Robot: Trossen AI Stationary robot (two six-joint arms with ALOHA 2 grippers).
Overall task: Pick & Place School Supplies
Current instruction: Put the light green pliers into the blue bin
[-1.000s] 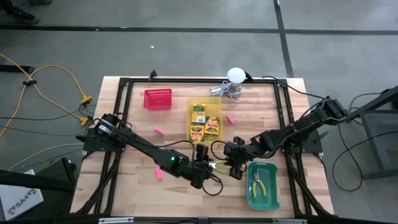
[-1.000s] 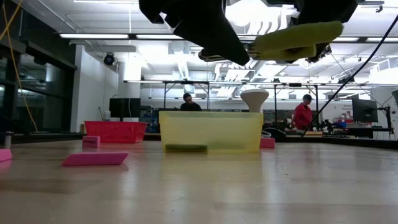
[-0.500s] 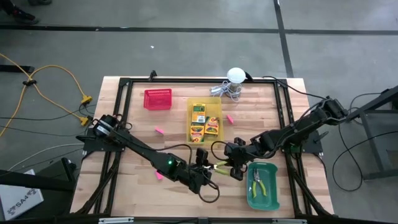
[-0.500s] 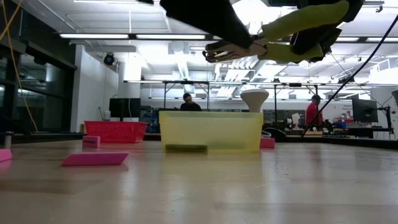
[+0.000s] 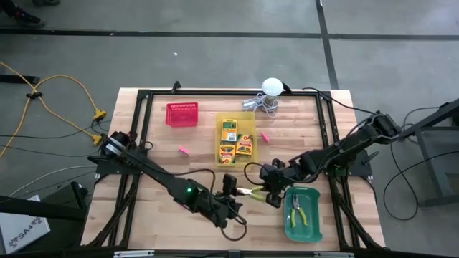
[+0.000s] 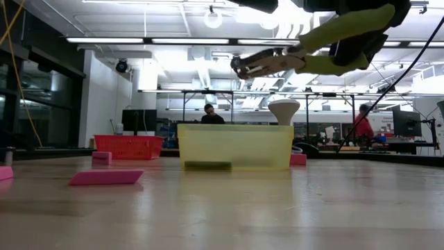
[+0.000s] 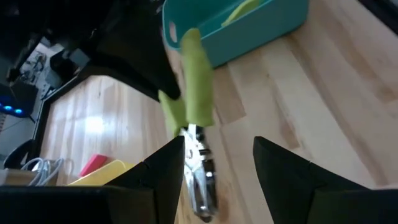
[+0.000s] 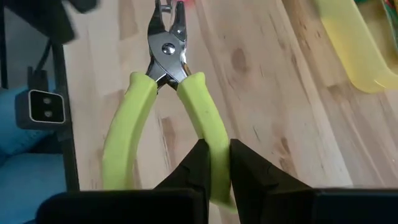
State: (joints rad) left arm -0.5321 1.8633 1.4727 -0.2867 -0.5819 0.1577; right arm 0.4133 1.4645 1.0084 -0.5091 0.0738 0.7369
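The crayon boxes [image 5: 237,141] in the yellow bin [image 5: 237,117] carry printing, and the Crayola name can be read from above. In that high view the right gripper [image 5: 269,189] holds the pliers [image 5: 251,191] above the table near its front edge, just left of the green bin [image 5: 313,231], where a second pair of pliers [image 5: 297,213] lies. The left gripper [image 5: 231,193] sits just left of the held tool, and its arm has drawn back toward the left front since a second ago.

From table height, the pliers [image 6: 305,52] hang high, metal nose pointing left; the dark left arm that covered them earlier has gone.

Left wrist: the left gripper's fingers [image 7: 163,168] stand wide apart, the pliers' nose [image 7: 199,180] between them, untouched.

Right wrist: the right gripper's fingers [image 8: 194,169] pinch one green handle [image 8: 208,134] narrowly.
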